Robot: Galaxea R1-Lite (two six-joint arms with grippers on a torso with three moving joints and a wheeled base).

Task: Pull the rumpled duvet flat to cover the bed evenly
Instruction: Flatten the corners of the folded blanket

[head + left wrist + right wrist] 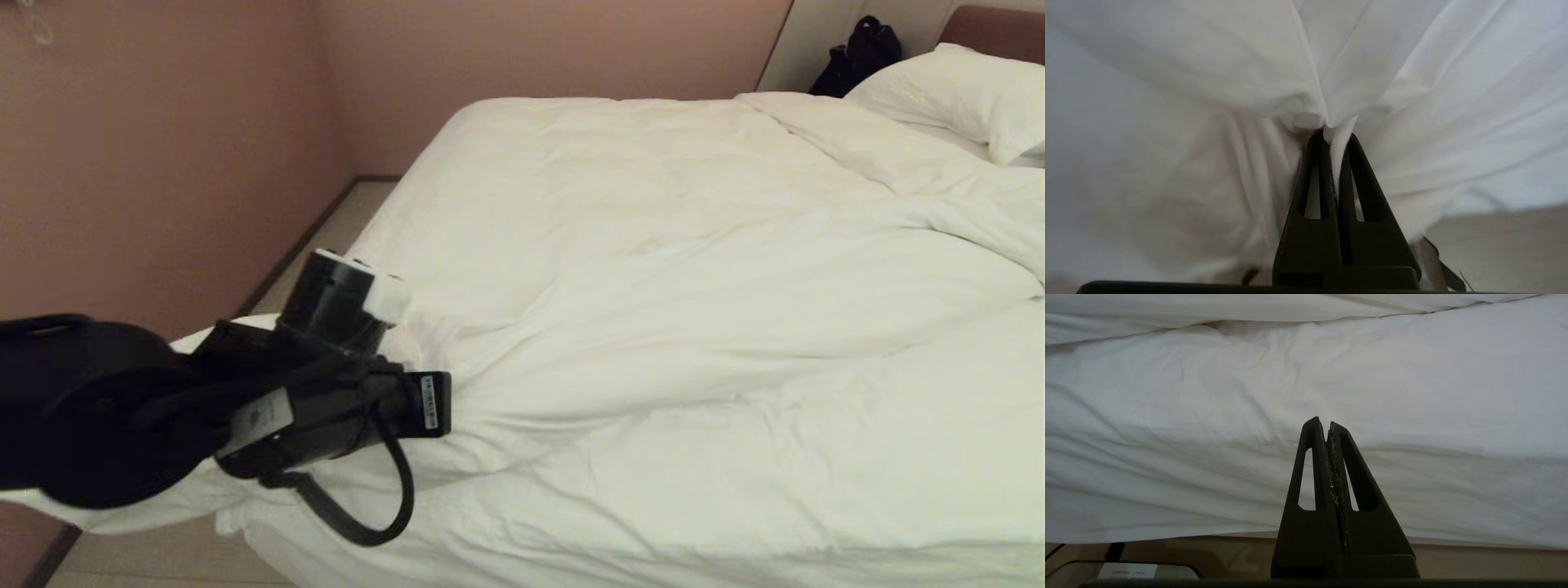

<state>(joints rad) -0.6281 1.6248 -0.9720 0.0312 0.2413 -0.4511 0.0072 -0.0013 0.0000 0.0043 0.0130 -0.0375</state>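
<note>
The duvet [694, 310] lies rumpled over the bed [269, 547]. The left end effector [1337, 139] is clamped on a fold of it at the near left corner. The right end effector [1327, 424] is closed together, empty, facing the duvet side.

Duvet [694, 327]: thick, white, rumpled, filling centre and right of head view; folds converge on a bunched corner at lower left. Bed [269, 543] beneath it, running from lower left to reddish-brown headboard at upper right.
</note>
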